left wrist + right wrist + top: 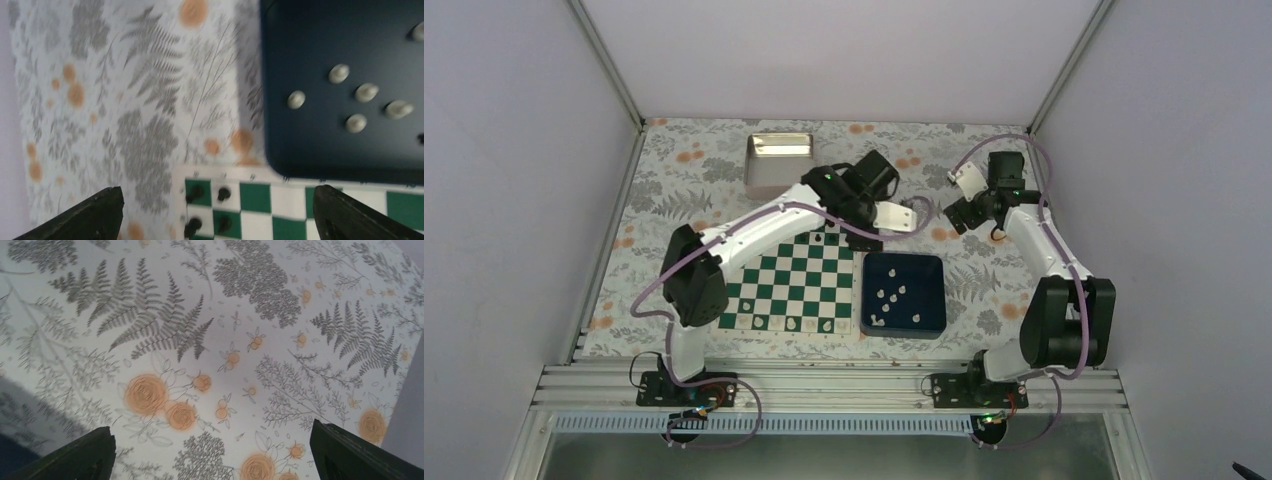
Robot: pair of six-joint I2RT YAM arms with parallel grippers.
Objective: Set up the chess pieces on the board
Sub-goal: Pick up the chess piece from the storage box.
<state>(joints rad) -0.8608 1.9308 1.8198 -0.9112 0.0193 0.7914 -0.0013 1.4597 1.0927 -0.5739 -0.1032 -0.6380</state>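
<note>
The left gripper [217, 192] is seen released, jaws wide with nothing between them. Just beneath it lie a corner of the board [300, 200] and four black pieces [223, 194]. Ahead of it and to the right, the chess pieces [366, 92] are lying loose in the blue tray [325, 40]. They are judged light, hard and slippery, and best pinched low on the body. The right gripper [212, 432] is likewise spread empty, over the flowered cloth [225, 340] only. Only the top view shows some cream pieces on the board's near row, well apart from both grippers.
</note>
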